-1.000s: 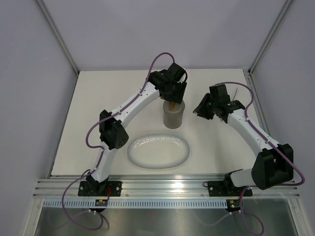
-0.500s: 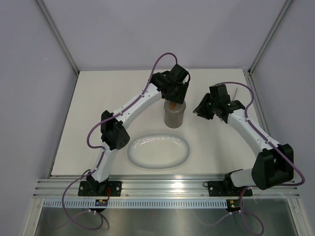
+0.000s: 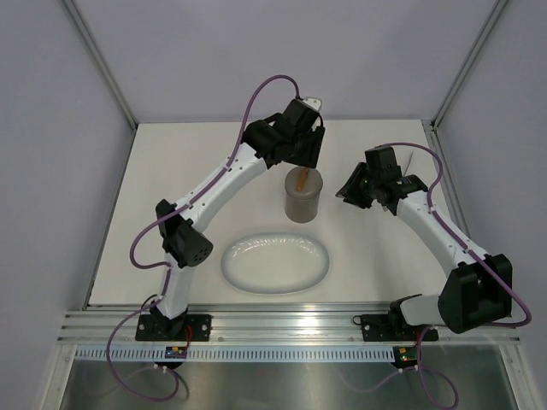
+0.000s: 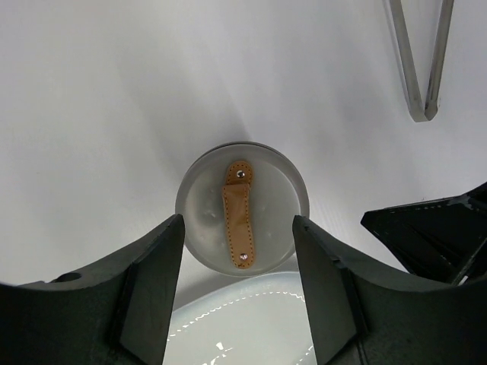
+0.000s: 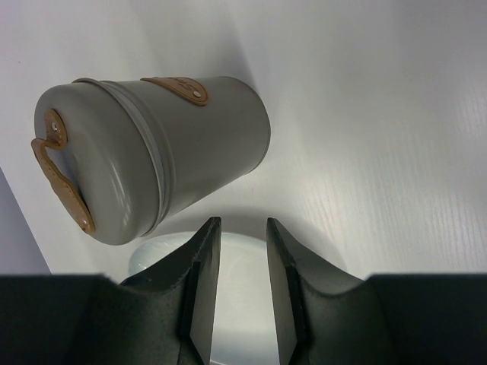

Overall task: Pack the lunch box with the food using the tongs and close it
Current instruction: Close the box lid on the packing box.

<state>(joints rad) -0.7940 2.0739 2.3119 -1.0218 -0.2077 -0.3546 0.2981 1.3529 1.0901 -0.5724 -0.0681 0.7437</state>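
The lunch box (image 3: 302, 201) stands upright mid-table, its grey lid (image 4: 242, 207) with the tan handle (image 4: 238, 215) seated on top. My left gripper (image 3: 301, 147) hangs open above and a little behind it, and in the left wrist view the gripper (image 4: 237, 219) frames the lid without touching it. To the box's right, my right gripper (image 3: 348, 193) is open with a narrow, empty gap; in its own view (image 5: 241, 222) the box (image 5: 190, 141) lies just ahead. The silver tongs (image 4: 420, 61) lie on the table at the far right. The food is out of view.
A white oval plate (image 3: 275, 263) sits in front of the lunch box, nearer the arm bases; its rim (image 5: 156, 255) shows behind the right fingers. Frame posts rise at the table's back corners.
My left gripper has lifted off the lid and drawn back and upward, leaving the lid on the box. The right arm has stayed put.
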